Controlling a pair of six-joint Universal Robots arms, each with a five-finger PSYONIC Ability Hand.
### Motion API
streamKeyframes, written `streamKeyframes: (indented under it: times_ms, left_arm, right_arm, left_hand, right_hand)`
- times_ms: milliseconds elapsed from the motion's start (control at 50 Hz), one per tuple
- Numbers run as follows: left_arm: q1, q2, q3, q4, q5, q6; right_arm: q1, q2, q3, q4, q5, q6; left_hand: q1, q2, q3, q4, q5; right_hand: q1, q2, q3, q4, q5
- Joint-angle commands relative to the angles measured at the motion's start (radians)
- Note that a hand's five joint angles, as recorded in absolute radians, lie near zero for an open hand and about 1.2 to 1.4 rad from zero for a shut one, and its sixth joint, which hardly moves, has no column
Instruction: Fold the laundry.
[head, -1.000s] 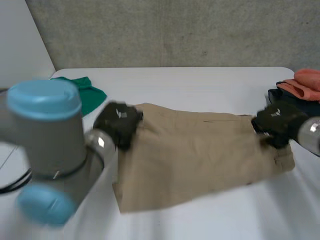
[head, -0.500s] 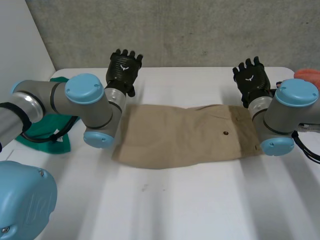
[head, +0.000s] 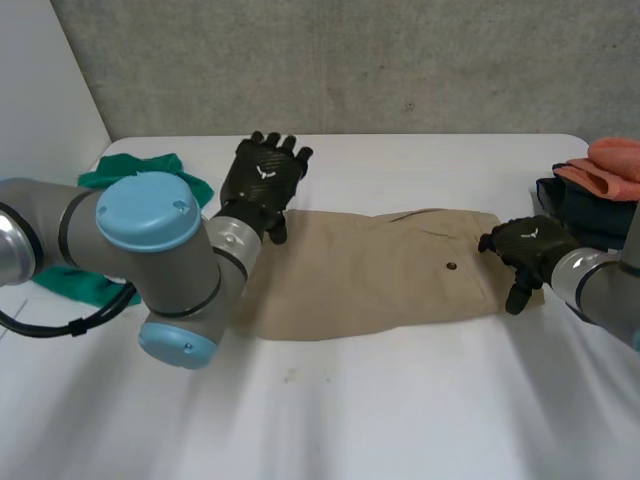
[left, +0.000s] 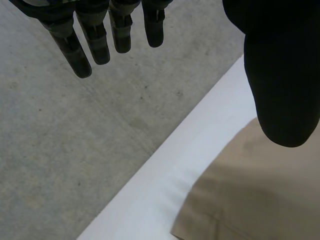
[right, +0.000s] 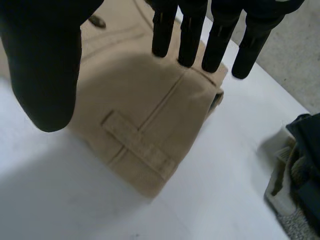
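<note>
Left robot hand (head: 262, 180), right robot hand (head: 527, 245) — fingers straight.

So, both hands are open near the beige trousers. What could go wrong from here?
1. The right hand is open over the waistband end of the beige trousers. Closing there might catch only the top layer, and the layers could slide apart.
2. The dark cloth under the orange cloth lies close beside that hand; a wide swing could drag it.
3. The left hand is open but high above the table, so a grasp there would not catch the trousers.
</note>
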Motion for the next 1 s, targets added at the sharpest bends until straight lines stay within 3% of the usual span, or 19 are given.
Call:
streamKeyframes:
  times_ms: [20,40,160,240,380,480,540,620,740,760,820,860,900,920,1000]
  left_arm:
    - [-0.007,-0.009,-0.004,-0.003,-0.001,-0.032]
    - [-0.007,-0.008,-0.004,-0.004,-0.001,-0.035]
    - [-0.005,0.029,-0.017,-0.006,-0.003,-0.043]
    - [-0.004,0.075,-0.037,-0.006,-0.001,-0.043]
    - [0.002,0.170,-0.096,-0.004,0.002,-0.045]
    - [0.005,0.214,-0.129,-0.004,-0.001,-0.048]
    - [0.010,0.239,-0.152,-0.004,-0.001,-0.054]
    - [0.022,0.277,-0.180,-0.004,-0.001,-0.068]
    - [0.047,0.311,-0.206,-0.004,-0.003,-0.120]
    - [0.048,0.311,-0.206,-0.004,-0.003,-0.126]
    - [0.050,0.311,-0.202,-0.004,-0.003,-0.140]
    - [0.055,0.310,-0.191,-0.004,-0.003,-0.141]
    - [0.048,0.310,-0.174,-0.001,-0.003,-0.141]
    - [0.045,0.308,-0.165,-0.001,-0.004,-0.141]
    - [0.027,0.294,-0.110,-0.009,-0.009,-0.143]
  right_arm:
    - [0.000,0.072,0.002,-0.121,0.011,-0.005]
    - [-0.009,0.077,-0.003,-0.130,0.021,-0.006]
    - [-0.086,0.053,0.023,-0.148,0.057,-0.006]
    - [-0.118,-0.042,0.052,-0.148,0.064,-0.038]
    - [-0.118,-0.116,0.074,-0.157,0.065,-0.270]
    - [0.125,-0.138,0.054,-0.249,0.009,-0.379]
    - [0.317,-0.130,0.080,-0.396,-0.116,-0.431]
    - [0.432,-0.071,0.120,-0.467,-0.242,-0.503]
    - [0.520,0.052,0.105,-0.385,-0.282,-0.614]
    - [0.520,0.051,0.096,-0.354,-0.290,-0.609]
    - [0.519,0.030,0.092,-0.331,-0.282,-0.550]
    - [0.503,0.002,0.091,-0.326,-0.282,-0.473]
    - [0.460,-0.078,0.100,-0.329,-0.282,-0.289]
    - [0.436,-0.125,0.105,-0.328,-0.281,-0.123]
    - [0.381,-0.194,0.097,-0.322,-0.268,0.275]
  left_hand:
    - [-0.017,-0.031,-0.038,-0.027,-0.051]
    - [-0.017,-0.031,-0.038,-0.027,-0.051]
    - [-0.017,-0.031,-0.038,-0.027,-0.051]
    - [-0.017,-0.031,-0.038,-0.027,-0.051]
    - [-0.017,-0.031,-0.038,-0.027,-0.051]
    - [-0.017,-0.031,-0.038,-0.027,-0.051]
    - [-0.017,-0.031,-0.038,-0.027,-0.051]
    - [-0.017,-0.031,-0.038,-0.027,-0.051]
    - [-0.017,-0.031,-0.038,-0.027,-0.051]
    - [-0.017,-0.031,-0.038,-0.027,-0.051]
    - [-0.017,-0.031,-0.038,-0.027,-0.051]
    - [-0.017,-0.031,-0.038,-0.027,-0.051]
    - [-0.017,-0.031,-0.038,-0.027,-0.051]
    - [-0.017,-0.031,-0.038,-0.027,-0.051]
    - [-0.017,-0.031,-0.038,-0.027,-0.051]
  right_hand:
    - [0.626,0.635,0.619,0.624,0.611]
    - [0.981,0.990,0.975,0.979,0.967]
    - [0.985,0.993,0.978,0.982,0.970]
    - [0.985,0.993,0.978,0.982,0.970]
    - [0.985,0.993,0.978,0.982,0.970]
    - [0.985,0.993,0.978,0.982,0.970]
    - [0.985,0.993,0.978,0.982,0.970]
    - [0.985,0.993,0.978,0.982,0.970]
    - [0.985,0.993,0.978,0.982,0.970]
    - [0.570,0.579,0.564,0.568,0.556]
    - [-0.237,-0.228,-0.244,-0.239,-0.252]
    - [-0.237,-0.228,-0.244,-0.239,-0.252]
    - [-0.237,-0.228,-0.244,-0.239,-0.252]
    - [-0.237,-0.228,-0.244,-0.239,-0.252]
    - [-0.237,-0.228,-0.244,-0.239,-0.252]
